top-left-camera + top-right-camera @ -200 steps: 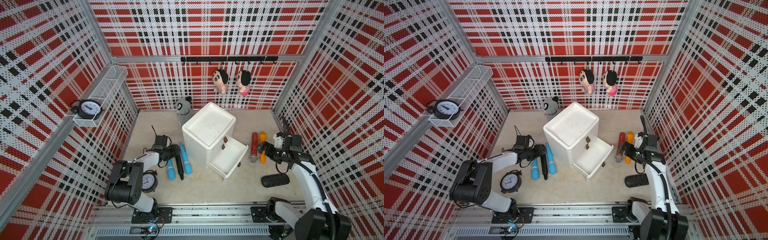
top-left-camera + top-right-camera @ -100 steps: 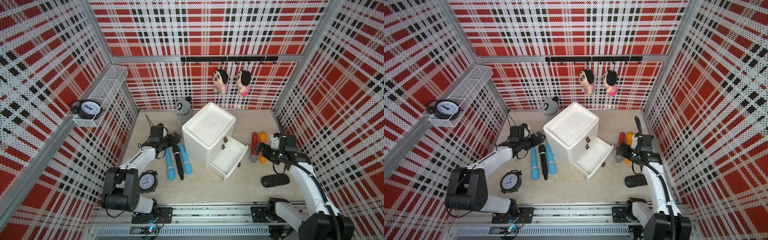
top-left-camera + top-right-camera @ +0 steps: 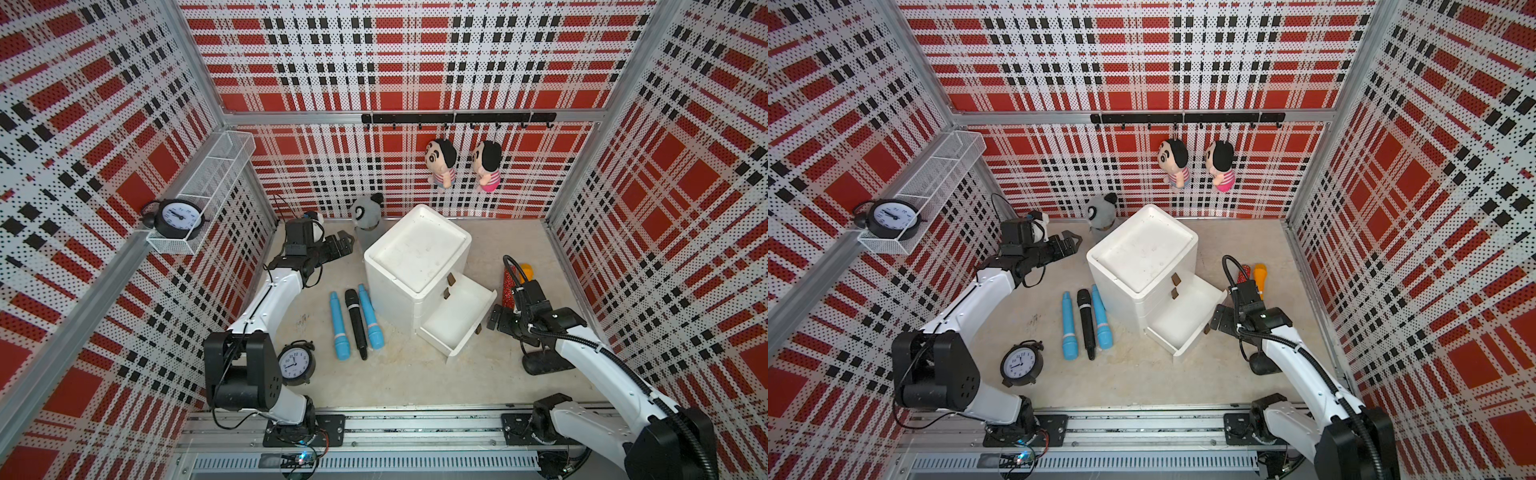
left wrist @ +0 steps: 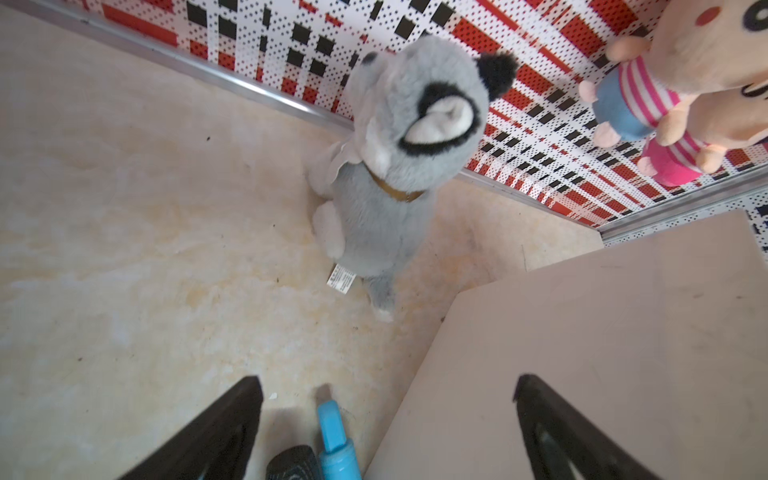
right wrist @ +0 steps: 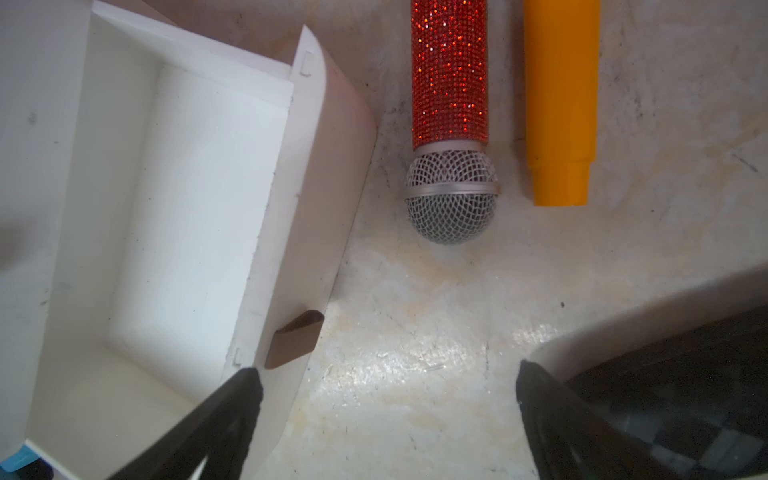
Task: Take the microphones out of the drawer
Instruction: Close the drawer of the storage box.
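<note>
The black microphone (image 3: 356, 328) lies on the table between two blue microphones (image 3: 338, 328), left of the white cabinet; its head (image 4: 293, 463) shows low in the left wrist view. The bottom drawer (image 3: 457, 328) stands pulled out, and its inside (image 5: 187, 208) holds nothing. My left gripper (image 3: 348, 245) is open and holds nothing. It hangs raised at the back left, near the grey plush and away from the microphone. My right gripper (image 3: 493, 320) is open over bare table just right of the drawer's front panel.
The white cabinet (image 3: 415, 257) stands mid-table. A grey plush (image 3: 366, 212) sits behind it. A red glitter microphone (image 5: 451, 83) and an orange one (image 5: 559, 104) lie right of the drawer, a rounded black object (image 3: 544, 363) under the right arm. An alarm clock (image 3: 294, 363) stands front left.
My left gripper opened, let go of the black microphone on the table, and rose toward the back by the plush. My right gripper shifted slightly closer to the drawer front.
</note>
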`<move>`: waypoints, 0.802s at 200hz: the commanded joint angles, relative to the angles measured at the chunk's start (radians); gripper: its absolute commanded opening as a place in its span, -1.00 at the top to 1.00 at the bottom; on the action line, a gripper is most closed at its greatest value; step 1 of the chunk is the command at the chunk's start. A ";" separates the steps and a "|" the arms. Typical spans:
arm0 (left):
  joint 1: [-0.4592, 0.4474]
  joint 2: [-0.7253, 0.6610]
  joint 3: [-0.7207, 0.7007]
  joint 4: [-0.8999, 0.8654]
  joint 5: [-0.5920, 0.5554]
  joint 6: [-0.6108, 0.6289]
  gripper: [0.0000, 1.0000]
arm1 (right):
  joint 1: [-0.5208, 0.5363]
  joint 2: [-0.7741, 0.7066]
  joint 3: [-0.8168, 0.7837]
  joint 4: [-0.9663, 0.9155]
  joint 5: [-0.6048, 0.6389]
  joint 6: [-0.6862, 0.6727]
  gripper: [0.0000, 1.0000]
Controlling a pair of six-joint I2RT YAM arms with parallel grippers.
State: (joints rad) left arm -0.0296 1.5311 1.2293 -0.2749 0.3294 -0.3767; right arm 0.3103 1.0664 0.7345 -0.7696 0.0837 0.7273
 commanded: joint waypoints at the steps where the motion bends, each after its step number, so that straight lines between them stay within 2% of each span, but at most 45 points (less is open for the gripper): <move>1: -0.025 0.033 0.074 -0.024 0.034 0.028 -0.96 | 0.049 0.008 -0.012 -0.010 0.080 0.107 -1.00; 68: -0.173 0.113 0.214 -0.019 0.070 0.015 -0.96 | 0.206 0.101 -0.053 0.093 0.087 0.254 -1.00; 126: -0.210 0.142 0.228 -0.018 0.111 0.021 -0.96 | 0.230 0.141 -0.063 0.212 0.080 0.279 -0.99; 131: -0.242 0.143 0.226 -0.018 0.115 0.021 -0.96 | 0.231 0.147 -0.064 0.224 0.080 0.280 -0.99; 160: -0.262 0.152 0.228 -0.018 0.129 0.026 -0.96 | 0.230 0.195 -0.062 0.290 0.069 0.280 -0.99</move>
State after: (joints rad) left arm -0.2501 1.6581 1.4464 -0.2684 0.4099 -0.3725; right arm 0.5304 1.2228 0.6769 -0.5774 0.1501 0.9791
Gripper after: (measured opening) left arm 0.982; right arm 0.997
